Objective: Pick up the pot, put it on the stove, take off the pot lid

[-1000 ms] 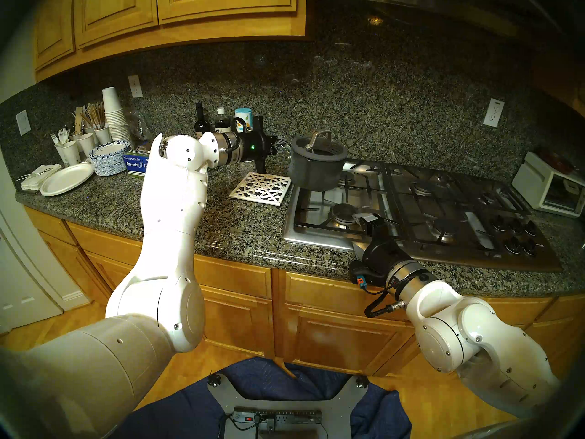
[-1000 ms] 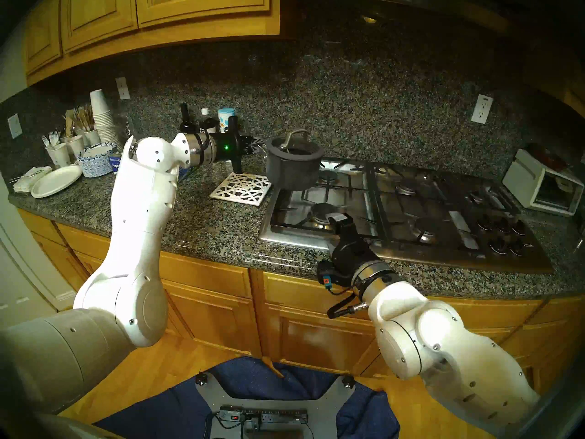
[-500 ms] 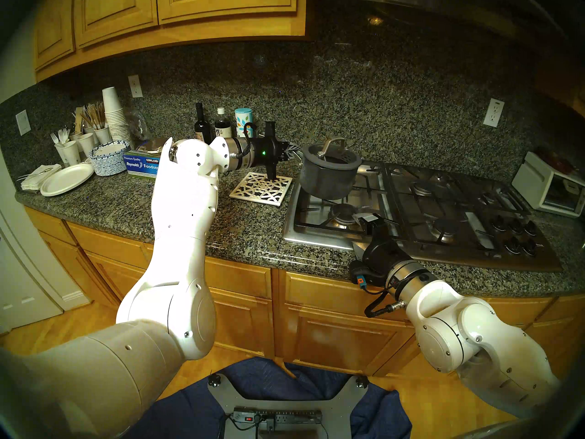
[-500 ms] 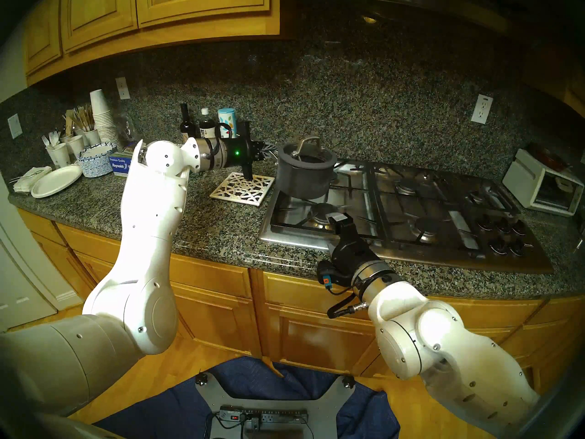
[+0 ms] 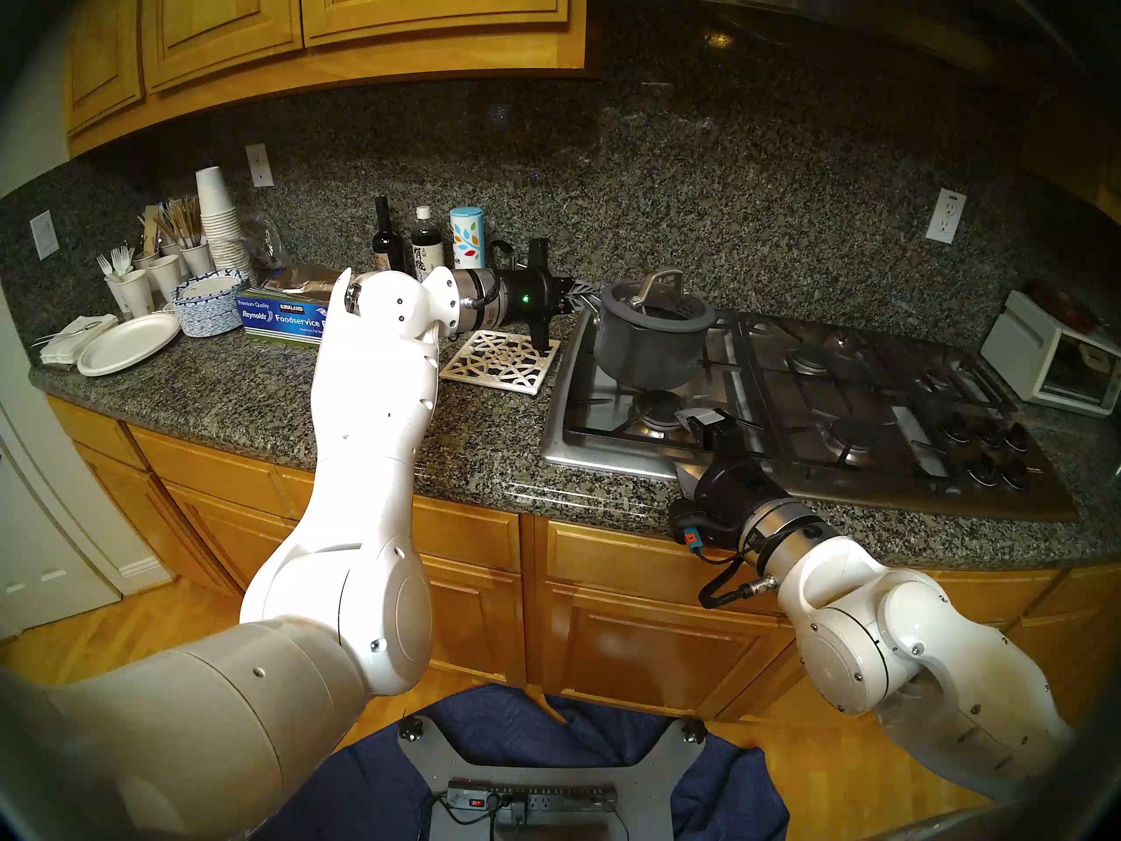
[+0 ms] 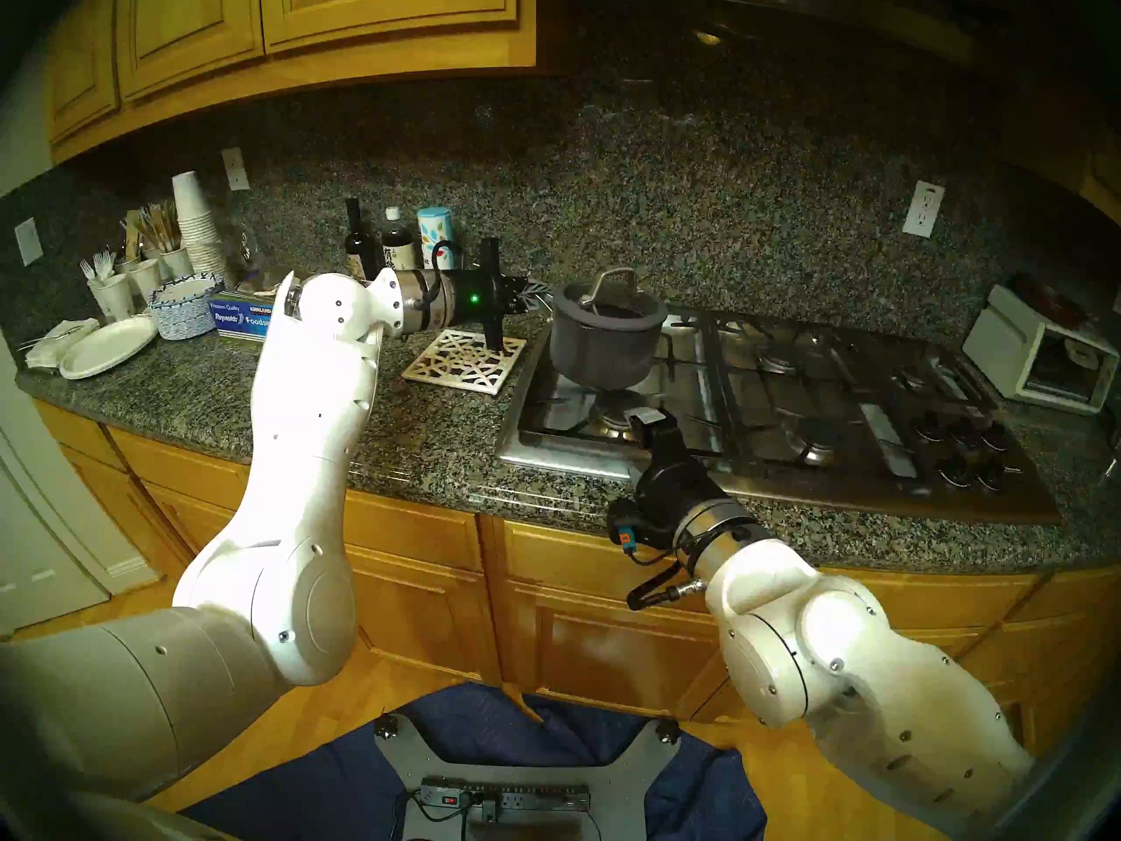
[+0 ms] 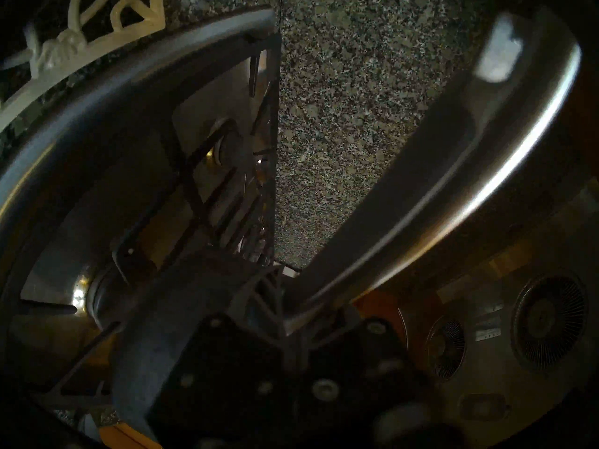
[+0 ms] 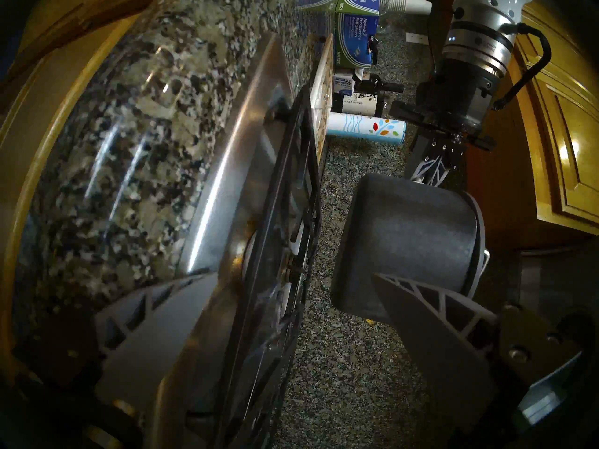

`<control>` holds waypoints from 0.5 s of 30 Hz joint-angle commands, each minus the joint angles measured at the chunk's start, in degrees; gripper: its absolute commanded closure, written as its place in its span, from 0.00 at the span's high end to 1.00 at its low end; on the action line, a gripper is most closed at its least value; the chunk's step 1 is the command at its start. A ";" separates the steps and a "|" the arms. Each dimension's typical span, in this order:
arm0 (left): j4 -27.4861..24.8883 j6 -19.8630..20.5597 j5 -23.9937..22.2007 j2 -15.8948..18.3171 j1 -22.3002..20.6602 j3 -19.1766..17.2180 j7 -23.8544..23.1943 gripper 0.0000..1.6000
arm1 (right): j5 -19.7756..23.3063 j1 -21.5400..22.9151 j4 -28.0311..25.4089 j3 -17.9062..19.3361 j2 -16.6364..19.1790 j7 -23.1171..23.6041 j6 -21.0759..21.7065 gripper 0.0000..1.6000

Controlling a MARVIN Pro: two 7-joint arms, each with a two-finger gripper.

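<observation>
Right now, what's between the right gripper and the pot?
Only bare stove: a black grate and the front-left burner under the held-up pot. The right gripper sits apart from it in the head views.

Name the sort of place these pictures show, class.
A home kitchen, most likely: a gas stove set in a granite counter, wooden cabinets above, and a toaster oven beside it.
</observation>
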 commanded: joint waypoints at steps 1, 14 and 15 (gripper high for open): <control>-1.46 0.34 -1.59 -2.66 -4.94 -0.78 -3.84 0.00 | -0.45 0.98 -1.52 0.78 0.01 -1.10 -0.13 1.00; 1.72 1.50 0.73 -4.79 -4.96 -0.66 -5.23 0.00 | -0.45 0.98 -1.51 0.78 0.00 -1.09 -0.13 1.00; 1.95 1.57 0.92 -4.92 -5.02 -0.64 -5.31 0.00 | -0.45 0.98 -1.51 0.78 0.00 -1.09 -0.13 1.00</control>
